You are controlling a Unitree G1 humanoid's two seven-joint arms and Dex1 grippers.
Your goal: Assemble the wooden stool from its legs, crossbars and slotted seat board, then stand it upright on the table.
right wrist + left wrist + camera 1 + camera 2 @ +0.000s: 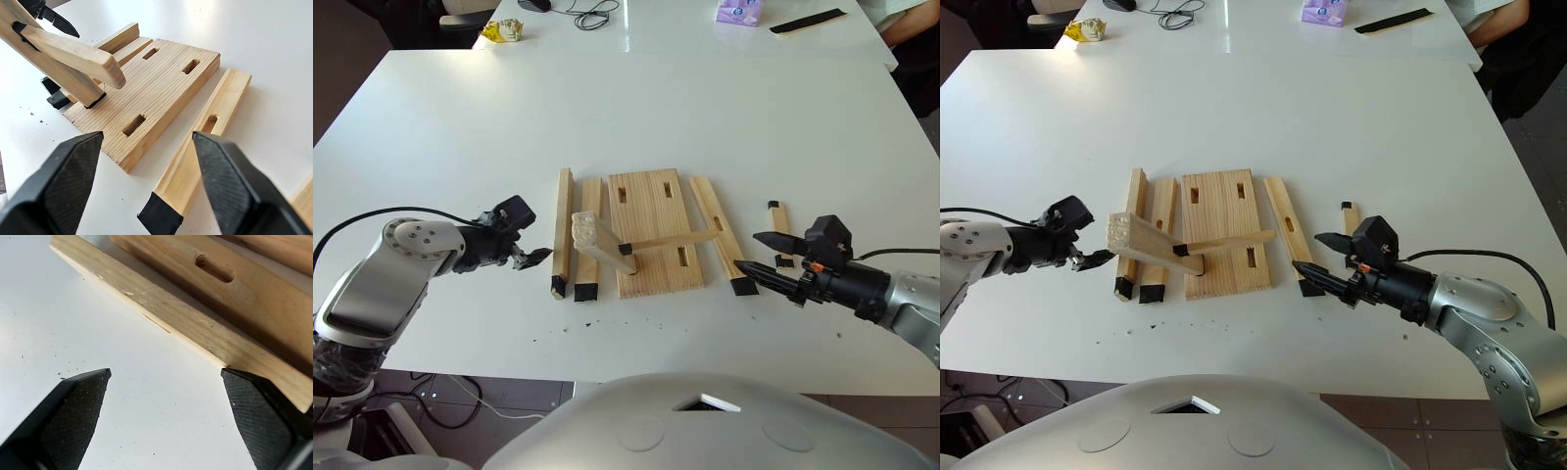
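Wooden seat board [651, 208] lay flat; left gripper [534, 258] at nine o'clock, right gripper [748, 251] at three o'clock, both spread wide, holding nothing.

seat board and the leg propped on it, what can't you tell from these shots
- Whether the propped leg sits in the seat board's near left slot: its foot covers that slot in the eye views and the right wrist view.
- Middle of the short piece: behind the right tool in the eye views.
- One end of the outermost lying leg: runs off the left wrist view's edge.
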